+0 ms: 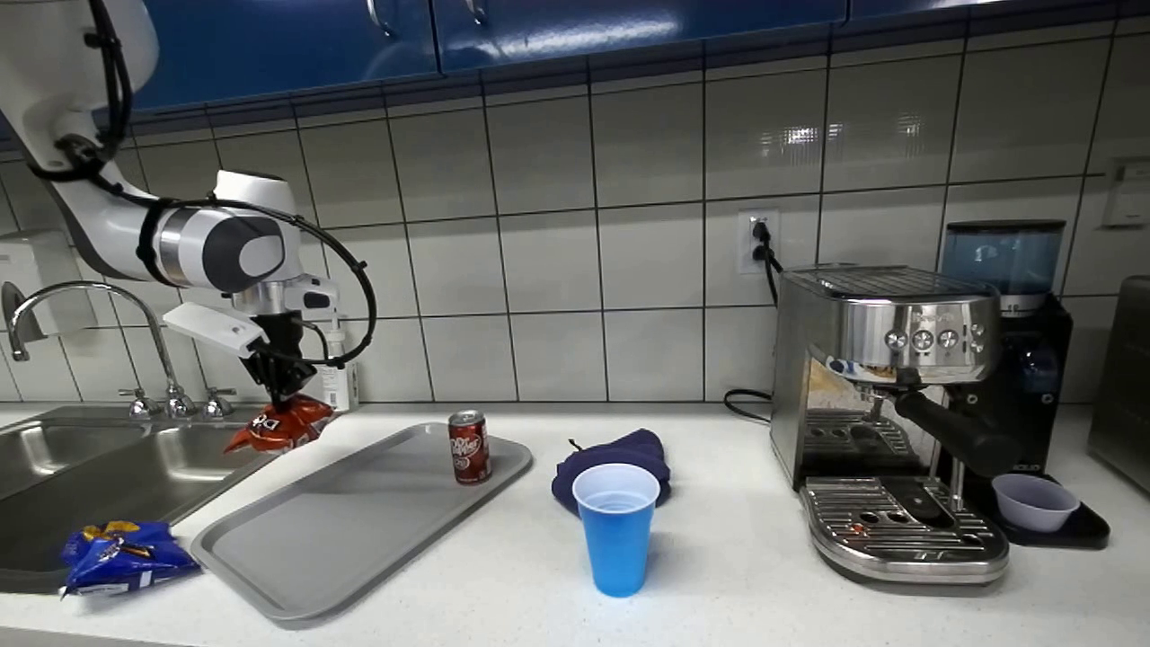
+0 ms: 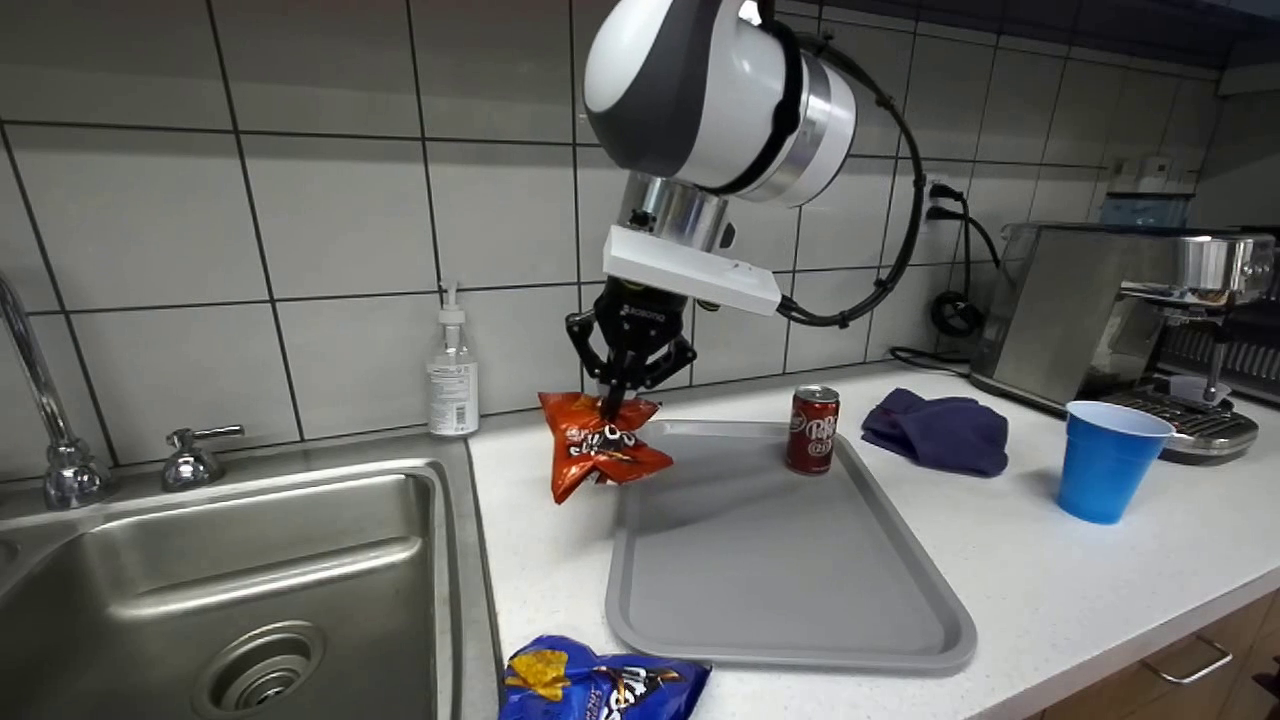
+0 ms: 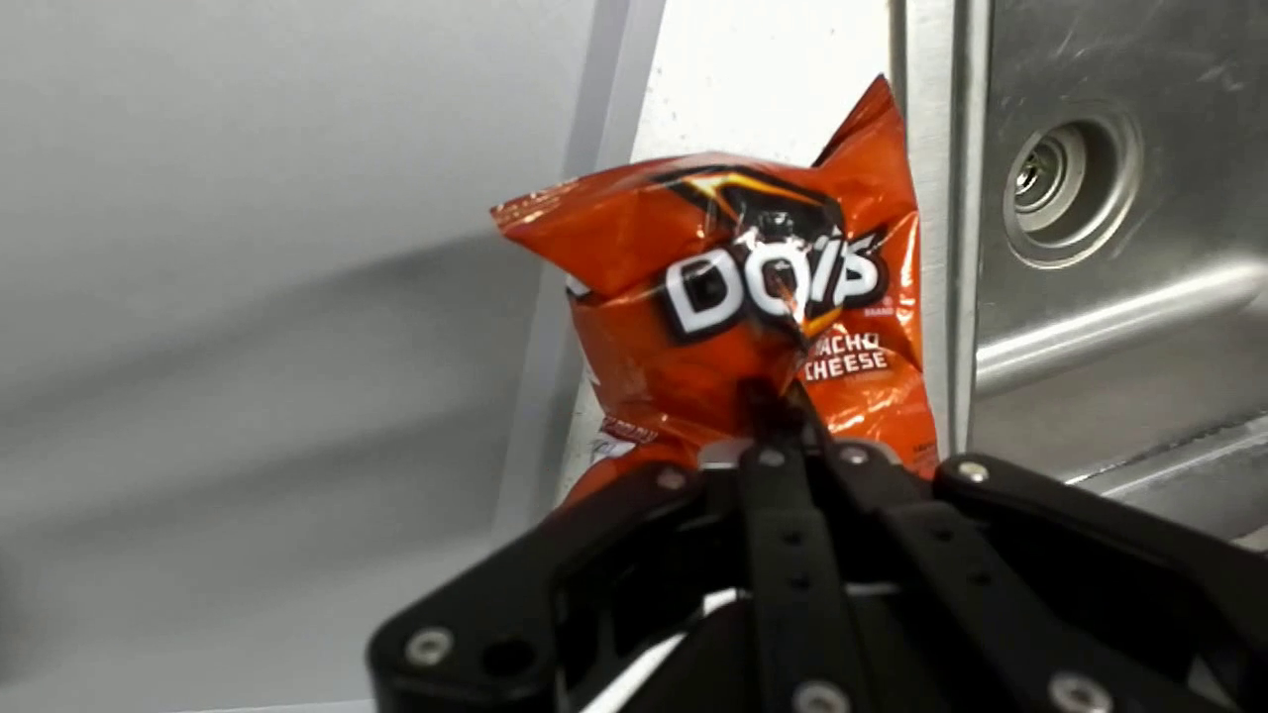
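White arm [image 2: 735,110] hangs bent, pointing downward, its jaws pinched together on an orange chip bag [image 2: 590,450]

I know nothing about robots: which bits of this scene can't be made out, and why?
Claw: its very tips are buried in folds of the red chip bag, wrist view.
Robot arm: cut off by the top-left corner in an exterior view; base unseen.
Blue chip bag: the bottom edge crops it in an exterior view.
Pump bottle: label print too small in an exterior view.
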